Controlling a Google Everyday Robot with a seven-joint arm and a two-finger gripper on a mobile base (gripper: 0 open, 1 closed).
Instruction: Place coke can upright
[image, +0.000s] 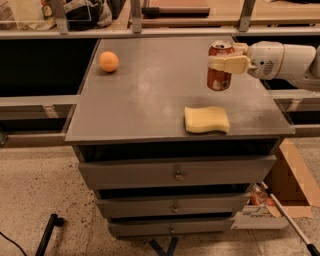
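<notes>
One thing matters: the coke can (219, 76) is pinched sideways in the claw (223, 56), long axis vertical, over the table's (150, 105) right rear, just behind the yellow sponge (206, 119). I'd guess it only needs lowering straight down; can't tell if it's touching.

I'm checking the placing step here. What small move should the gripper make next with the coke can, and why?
Probably ease the coke can straight down and only then open. The gripper grips its upper part at the right of the cabinet top, behind the yellow sponge; the can is upright, but whether its base touches the top cannot be told.
</notes>
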